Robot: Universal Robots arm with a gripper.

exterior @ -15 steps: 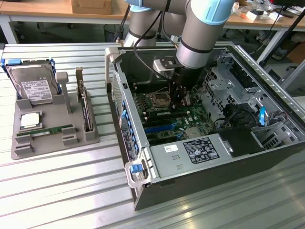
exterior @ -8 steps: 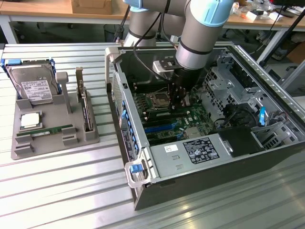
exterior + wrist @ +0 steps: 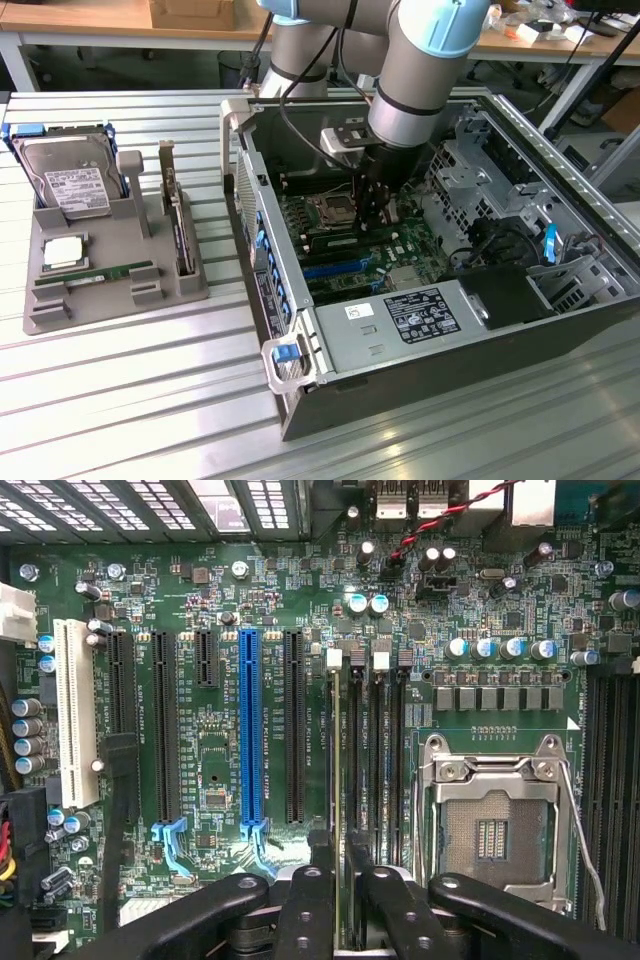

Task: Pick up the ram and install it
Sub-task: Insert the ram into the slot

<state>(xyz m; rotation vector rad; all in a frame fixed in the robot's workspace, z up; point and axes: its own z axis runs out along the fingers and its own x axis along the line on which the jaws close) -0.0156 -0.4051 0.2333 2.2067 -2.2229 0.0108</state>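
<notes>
Ram [image 3: 337,780] on edge, parallel to blue slot [image 3: 252,740]

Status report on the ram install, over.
Tool low over the motherboard, straddling a memory slot. Ram looks stood edge-on in that slot, beside the processor socket. Nothing in the way.

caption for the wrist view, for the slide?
Claw poised over a RAM stick standing in its motherboard slot, beside the empty CPU socket.
</notes>
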